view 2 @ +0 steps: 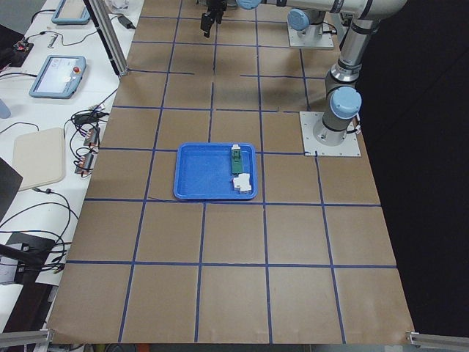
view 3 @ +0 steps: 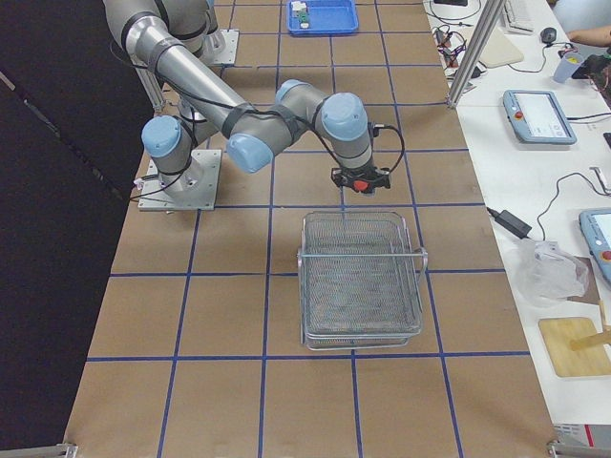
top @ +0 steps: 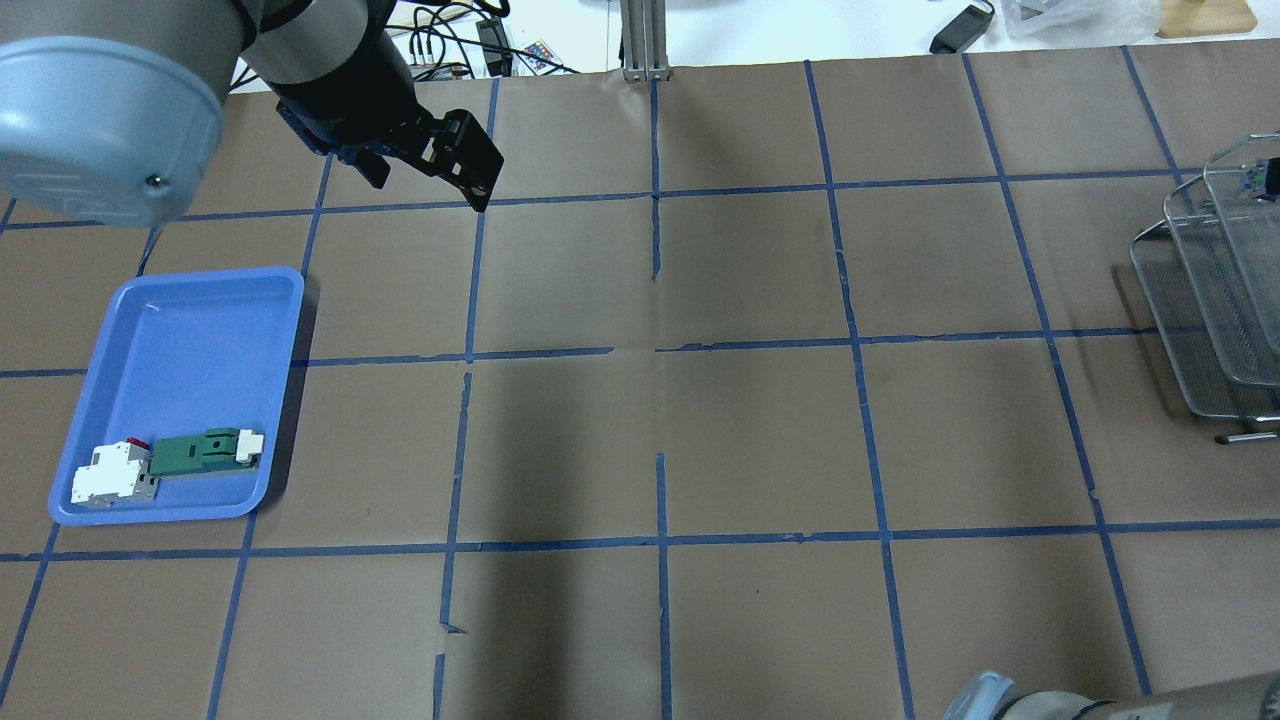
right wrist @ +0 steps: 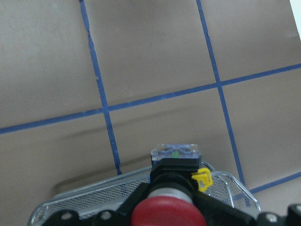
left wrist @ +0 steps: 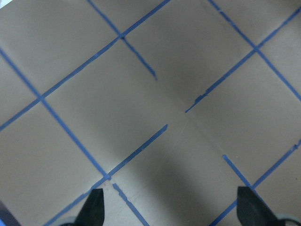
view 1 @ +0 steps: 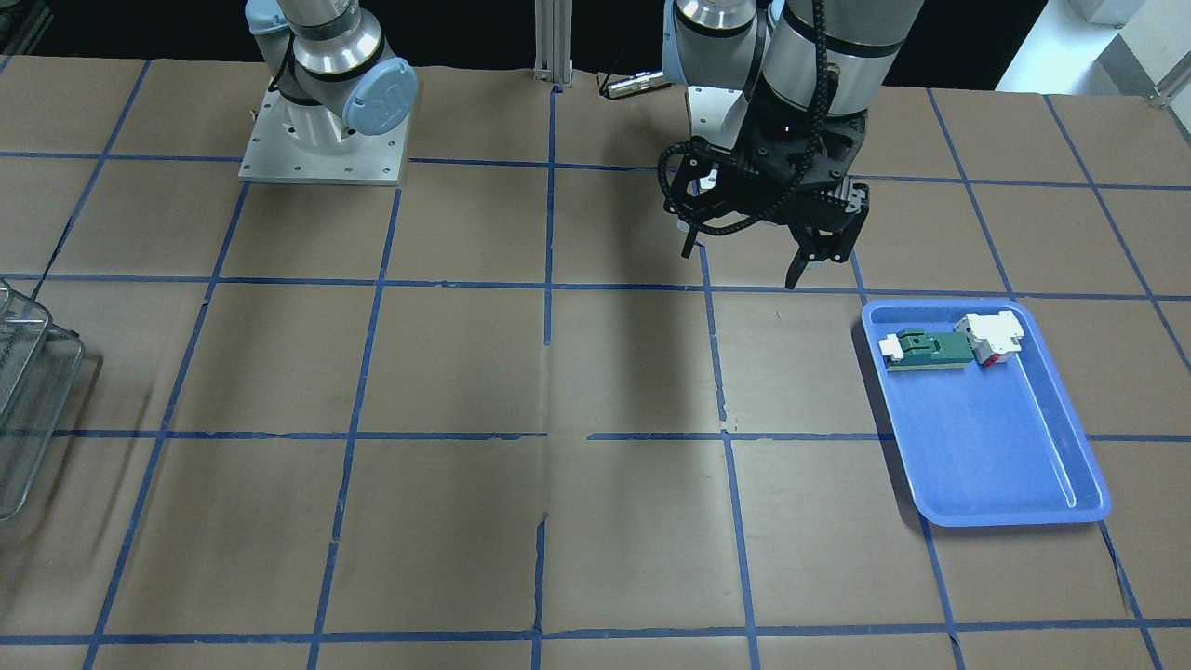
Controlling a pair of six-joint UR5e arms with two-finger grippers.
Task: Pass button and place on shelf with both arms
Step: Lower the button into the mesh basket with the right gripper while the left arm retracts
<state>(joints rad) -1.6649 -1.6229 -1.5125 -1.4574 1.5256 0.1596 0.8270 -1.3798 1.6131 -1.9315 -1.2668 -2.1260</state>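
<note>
The button (right wrist: 167,210) is clamped between the jaws of the right gripper (view 3: 360,179), red cap toward the wrist camera. It hangs just above the rim of the shelf (view 3: 361,281) that faces the bench's middle. The shelf stands at the bench's right end, with bare paper along its other sides. The left gripper (view 1: 744,261), fingers apart and holding nothing, is raised over open bench on the left half. There is one button, one shelf and one blue tray (top: 180,370), which lies toward the left end. It holds two touching blocks at its robot-side end: a white-and-green block (top: 200,452) and a white block with red (top: 108,478).
</note>
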